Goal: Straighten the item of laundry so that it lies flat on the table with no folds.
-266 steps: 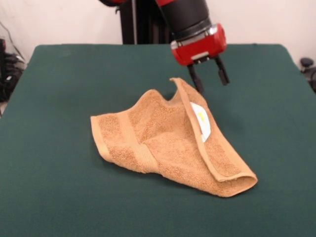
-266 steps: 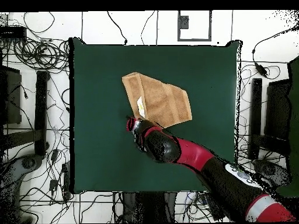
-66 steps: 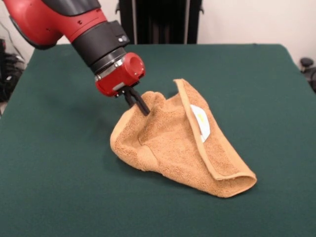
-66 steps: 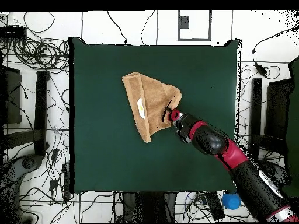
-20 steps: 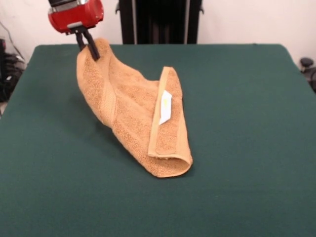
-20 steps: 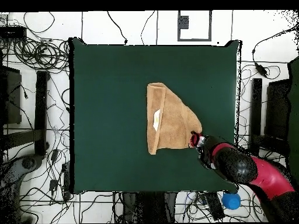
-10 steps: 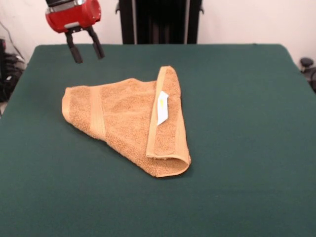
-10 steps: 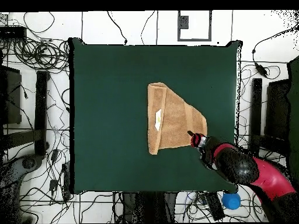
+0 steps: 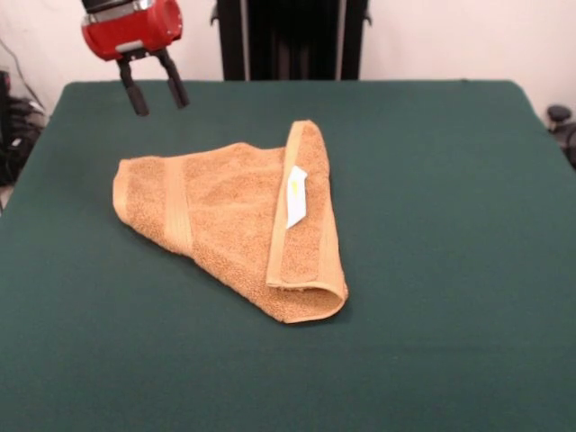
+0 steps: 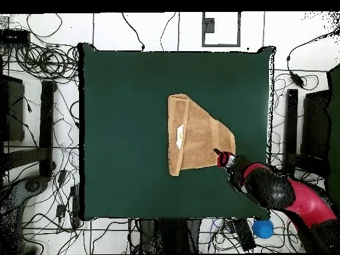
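jaws [image 9: 153, 92]: spread, empty, above surface [image 9: 468, 180] past towel's banded corner | towel [image 9: 229, 220]: mid-surface, one strip folded over along label side | fold's long axis runs near-to-far, on towel's side opposite jaws

This was a robotics lab or test cell. A desk [image 10: 119, 119] draped in plain dark green cloth stood alone on a pale floor, and loose black cables [image 10: 40, 63] sprawled thickly around it on every side. Dark equipment stands [image 10: 48, 119] flanked it to left and right. A red and black robot arm [image 10: 279, 192] reached in over one corner. Behind the desk, the front view showed a bare white wall [image 9: 450, 36] and a black pedestal column [image 9: 288, 40].
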Action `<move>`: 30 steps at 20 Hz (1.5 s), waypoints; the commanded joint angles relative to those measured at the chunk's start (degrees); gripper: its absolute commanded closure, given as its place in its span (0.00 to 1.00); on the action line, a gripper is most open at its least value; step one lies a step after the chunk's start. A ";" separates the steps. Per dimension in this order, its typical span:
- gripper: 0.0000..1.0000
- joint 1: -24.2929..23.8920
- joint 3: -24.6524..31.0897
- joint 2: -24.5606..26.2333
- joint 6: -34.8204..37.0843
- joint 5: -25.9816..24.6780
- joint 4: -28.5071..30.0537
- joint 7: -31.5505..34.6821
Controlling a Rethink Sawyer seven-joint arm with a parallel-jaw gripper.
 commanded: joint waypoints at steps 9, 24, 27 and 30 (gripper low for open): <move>0.00 15.80 -10.55 4.91 -22.56 1.95 -4.05 15.13; 0.00 20.05 -14.50 4.16 -32.83 15.83 2.14 18.38; 0.00 17.02 -9.85 6.88 -31.74 15.09 1.78 16.71; 0.00 13.92 -4.40 11.40 -29.83 13.99 1.47 15.45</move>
